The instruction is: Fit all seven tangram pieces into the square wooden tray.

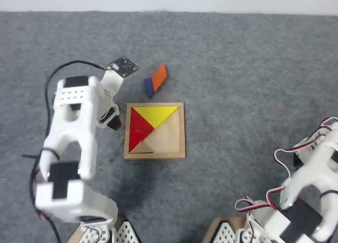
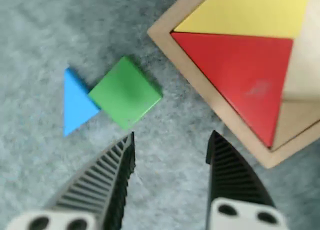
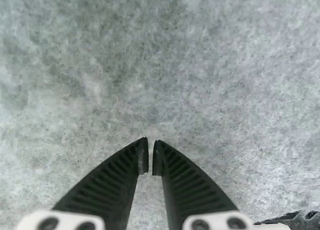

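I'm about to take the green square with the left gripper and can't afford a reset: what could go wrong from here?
1. The green square touches the blue triangle, so closing on it may shove the triangle away.
2. The open left gripper hangs close beside the wooden tray; a finger could catch its rim and shift the tray, along with the seated red triangle.

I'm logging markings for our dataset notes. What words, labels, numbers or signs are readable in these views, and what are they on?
None can be read.
The red triangle carries a faint pale mark, too blurred to tell whether it is print.
The yellow triangle, green square, blue triangle and wooden tray show no lettering.
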Controlling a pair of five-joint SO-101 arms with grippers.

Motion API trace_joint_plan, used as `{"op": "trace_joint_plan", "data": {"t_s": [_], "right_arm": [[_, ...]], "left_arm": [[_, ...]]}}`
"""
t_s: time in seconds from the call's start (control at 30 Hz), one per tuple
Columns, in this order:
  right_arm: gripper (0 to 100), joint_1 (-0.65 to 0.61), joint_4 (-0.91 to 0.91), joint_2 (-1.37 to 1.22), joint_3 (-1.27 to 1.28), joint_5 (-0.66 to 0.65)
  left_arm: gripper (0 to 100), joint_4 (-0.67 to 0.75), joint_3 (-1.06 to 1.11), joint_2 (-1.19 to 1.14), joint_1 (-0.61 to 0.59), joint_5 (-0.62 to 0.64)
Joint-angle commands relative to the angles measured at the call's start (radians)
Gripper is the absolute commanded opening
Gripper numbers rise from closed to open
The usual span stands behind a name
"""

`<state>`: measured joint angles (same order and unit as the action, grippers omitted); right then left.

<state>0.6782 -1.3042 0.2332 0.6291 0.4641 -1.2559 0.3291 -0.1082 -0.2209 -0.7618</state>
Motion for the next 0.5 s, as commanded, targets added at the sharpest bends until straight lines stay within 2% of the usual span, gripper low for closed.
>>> {"op": "trace_joint_plan", "data": {"t_s": [0.0, 0.23, 0.47], "right_arm": [[3.1, -0.016, -0.002, 0.051, -0.048, -0.012], [3.1, -0.018, 0.007, 0.051, -0.048, -0.012], [3.1, -0.018, 0.019, 0.048, -0.046, -0.012]], "left_arm": [[23, -0.005, -0.159, -0.135, -0.028, -0.08], [23, -0.011, -0.354, -0.331, -0.071, -0.08], [23, -0.051, -0.384, -0.376, -0.063, -0.077]]}}
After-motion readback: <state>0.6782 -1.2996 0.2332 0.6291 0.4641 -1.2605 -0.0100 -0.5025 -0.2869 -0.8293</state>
